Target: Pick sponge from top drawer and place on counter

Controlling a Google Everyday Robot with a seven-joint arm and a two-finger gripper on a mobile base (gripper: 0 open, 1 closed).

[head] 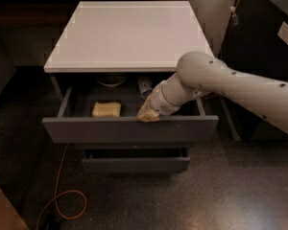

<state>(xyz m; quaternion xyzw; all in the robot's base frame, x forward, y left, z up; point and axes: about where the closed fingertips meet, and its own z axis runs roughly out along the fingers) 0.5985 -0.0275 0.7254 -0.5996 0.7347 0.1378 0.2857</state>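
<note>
Inside the open top drawer (129, 128), toward its left, the sponge (106, 109) lies flat. Right of it the gripper (148, 114) hangs at the drawer's front edge (spread or closed, I cannot tell), apart from the sponge, below the white counter (127, 32).

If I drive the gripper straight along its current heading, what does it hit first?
Probably the top drawer itself: the gripper points down and toward the picture's left, close to the inside of its front panel. The sponge lies apart, further left, off that line. Depth is unclear.
</note>
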